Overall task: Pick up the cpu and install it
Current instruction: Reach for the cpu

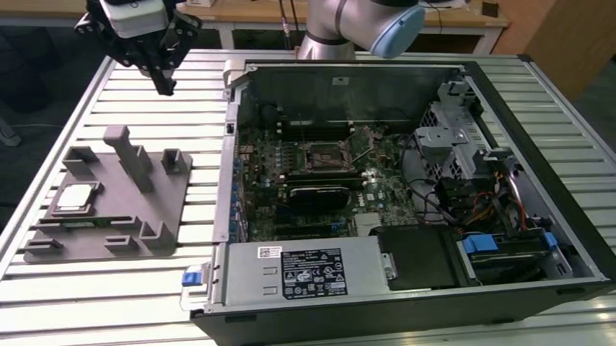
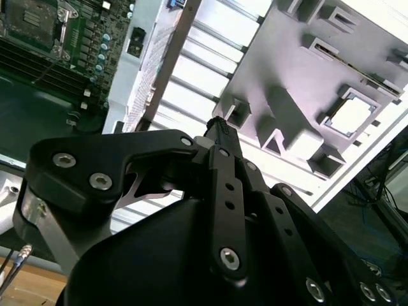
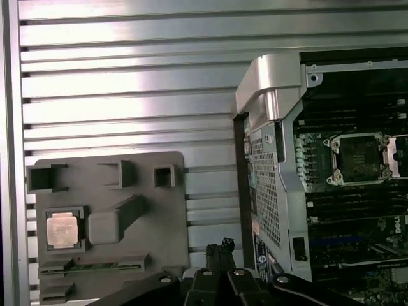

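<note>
Gripper [image 1: 166,85] hovers closed — cpu [image 1: 77,197] rests in holder [image 1: 108,215].

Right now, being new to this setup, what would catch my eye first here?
The open computer case takes up the exterior view's right, its motherboard bare with the black socket frame near the middle. On the exterior view's left a grey holder block lies on the slatted table, the cpu seated in it. The gripper hangs at that view's top left, shut and empty, apart from the block.
</note>
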Robot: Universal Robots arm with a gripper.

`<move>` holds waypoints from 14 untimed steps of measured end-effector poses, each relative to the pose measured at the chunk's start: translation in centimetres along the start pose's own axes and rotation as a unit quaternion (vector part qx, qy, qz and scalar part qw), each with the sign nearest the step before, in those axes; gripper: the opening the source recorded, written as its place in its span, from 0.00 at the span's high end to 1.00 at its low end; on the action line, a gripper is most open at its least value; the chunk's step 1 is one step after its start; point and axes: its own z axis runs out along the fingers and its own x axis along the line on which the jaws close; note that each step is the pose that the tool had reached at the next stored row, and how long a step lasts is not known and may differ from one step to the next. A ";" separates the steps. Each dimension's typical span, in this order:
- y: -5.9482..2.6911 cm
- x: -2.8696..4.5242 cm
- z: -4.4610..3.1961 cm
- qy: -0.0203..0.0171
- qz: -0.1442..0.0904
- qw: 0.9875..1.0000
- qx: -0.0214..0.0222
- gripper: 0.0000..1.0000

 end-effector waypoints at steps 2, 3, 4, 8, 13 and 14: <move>-0.03 0.43 0.02 0.000 0.000 1.000 0.000 0.89; -0.05 0.63 0.03 0.000 0.000 1.000 0.000 0.89; -0.06 0.82 0.05 0.000 0.000 1.000 0.000 0.89; -0.12 1.46 0.12 0.000 0.000 1.000 0.000 0.89; -0.27 2.15 0.23 0.000 0.000 1.000 0.000 0.89; -0.30 2.28 0.25 0.000 0.000 1.000 0.000 0.89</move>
